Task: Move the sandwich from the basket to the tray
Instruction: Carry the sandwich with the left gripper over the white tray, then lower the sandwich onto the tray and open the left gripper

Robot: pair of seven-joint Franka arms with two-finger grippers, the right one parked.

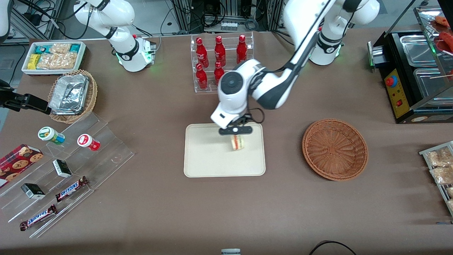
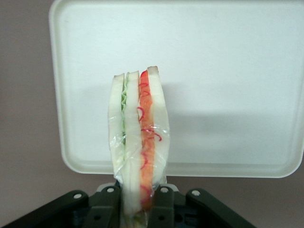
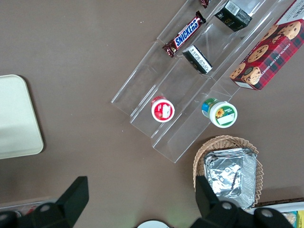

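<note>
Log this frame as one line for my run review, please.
phase: carry over tray | pincer: shut on sandwich, above tray | basket: holds nothing | sandwich not yet released

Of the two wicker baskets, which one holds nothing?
The reddish-brown basket toward the working arm's end; the tan basket holds foil trays. The gripper holds the sandwich over the tray.

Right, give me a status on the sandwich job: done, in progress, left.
Done: the sandwich is out of the basket, which now shows only bare wicker. In progress: the left arm's hand is shut on the sandwich and holds it over the tray, near the edge closest to the red bottles. Left: set it down on the tray, open the hand and pull away.
</note>
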